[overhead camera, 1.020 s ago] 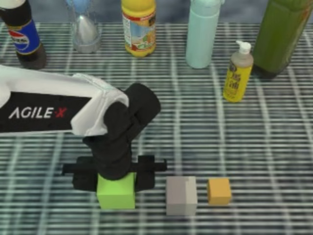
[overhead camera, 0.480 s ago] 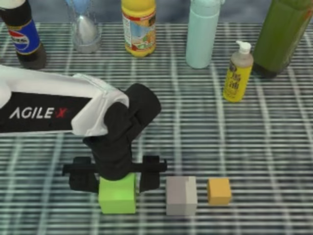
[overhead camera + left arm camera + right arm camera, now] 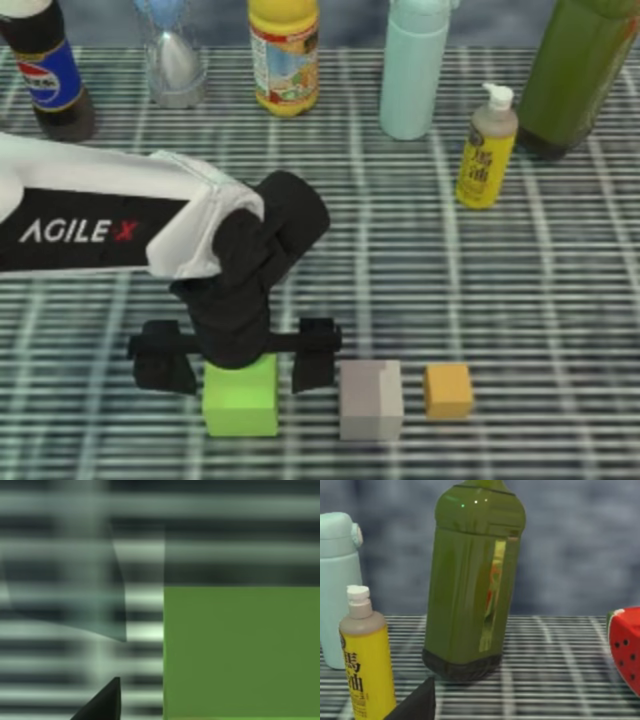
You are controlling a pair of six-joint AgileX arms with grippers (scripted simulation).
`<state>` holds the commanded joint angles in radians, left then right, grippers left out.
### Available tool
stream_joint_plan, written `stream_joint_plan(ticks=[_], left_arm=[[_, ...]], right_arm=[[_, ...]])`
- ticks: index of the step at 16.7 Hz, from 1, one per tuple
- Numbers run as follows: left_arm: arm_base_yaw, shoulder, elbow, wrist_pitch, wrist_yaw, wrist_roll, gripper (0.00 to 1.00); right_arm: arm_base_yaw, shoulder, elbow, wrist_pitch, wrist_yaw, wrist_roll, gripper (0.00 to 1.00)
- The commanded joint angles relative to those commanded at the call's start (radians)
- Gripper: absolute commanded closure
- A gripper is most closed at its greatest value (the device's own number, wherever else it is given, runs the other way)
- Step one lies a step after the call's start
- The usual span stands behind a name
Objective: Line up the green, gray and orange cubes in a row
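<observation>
The left arm (image 3: 120, 225) covers the far edge of the green cube (image 3: 240, 397) in the top view. The left wrist view is blurred, and its edges cut off the green cube. The right arm is out of the top view. Picture edges crop the tall green bottle (image 3: 472, 580) and a black-spotted red object (image 3: 626, 647).

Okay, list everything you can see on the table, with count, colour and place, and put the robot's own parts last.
green cube: one, lime-green, front left, between the open left gripper's fingers
gray cube: one, pale gray, front centre
orange cube: one, yellow-orange, beside the gray one
cola bottle: one, dark, back left
clear bottle: one, back
juice bottle: one, yellow-orange, back centre
flask: one, pale mint, back
pump bottle: one, yellow, right
tall bottle: one, dark green, back right
red object: one, black-spotted, right wrist view only
left gripper: black, over the green cube
</observation>
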<state>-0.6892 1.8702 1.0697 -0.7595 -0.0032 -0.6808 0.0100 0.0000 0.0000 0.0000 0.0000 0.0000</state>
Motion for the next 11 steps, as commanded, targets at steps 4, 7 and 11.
stream_joint_plan(ticks=[4, 7, 11], left_arm=[[0.002, -0.027, 0.046, -0.072, -0.001, -0.002, 0.00], [0.010, -0.070, 0.107, -0.185, -0.001, -0.005, 0.00], [0.017, -0.114, 0.159, -0.273, 0.000, -0.005, 0.00]], right_arm=[[0.000, 0.000, 0.000, 0.000, 0.000, 0.000, 0.00], [0.000, 0.000, 0.000, 0.000, 0.000, 0.000, 0.00], [0.000, 0.000, 0.000, 0.000, 0.000, 0.000, 0.00]])
